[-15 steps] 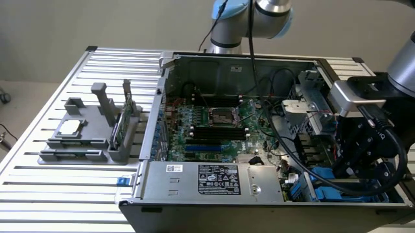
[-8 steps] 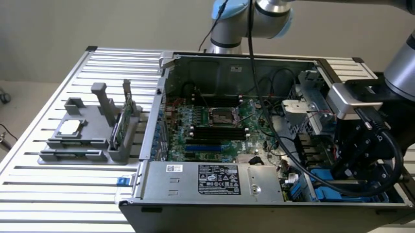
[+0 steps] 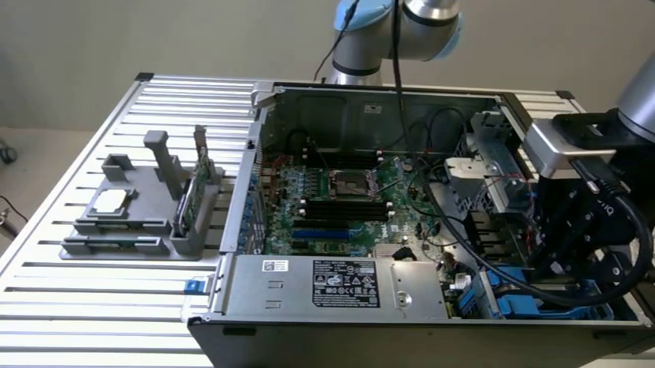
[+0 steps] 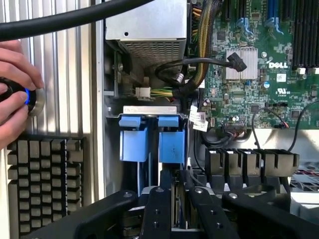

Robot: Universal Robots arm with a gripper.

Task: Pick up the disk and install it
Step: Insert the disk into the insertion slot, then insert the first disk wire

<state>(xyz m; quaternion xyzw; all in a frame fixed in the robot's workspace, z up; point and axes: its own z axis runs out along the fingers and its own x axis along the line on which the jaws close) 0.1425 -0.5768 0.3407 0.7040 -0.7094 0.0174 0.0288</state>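
The disk stands edge-on in the drive cage at the case's corner. Its blue carrier end faces the wrist camera, and its thin metal edge runs back between my fingers. My gripper is shut on that edge, with one black finger on each side. A second blue carrier sits in the slot right beside it. In the exterior view the arm's black wrist head hangs over the blue drive cage at the case's front corner, on the exterior view's right, and hides the fingers.
The open computer case lies on a slatted metal table, with the motherboard and power supply inside. Black cables run close to the cage. A grey fixture holds parts on the exterior view's left. A hand rests on a blue-lit knob beside a keyboard.
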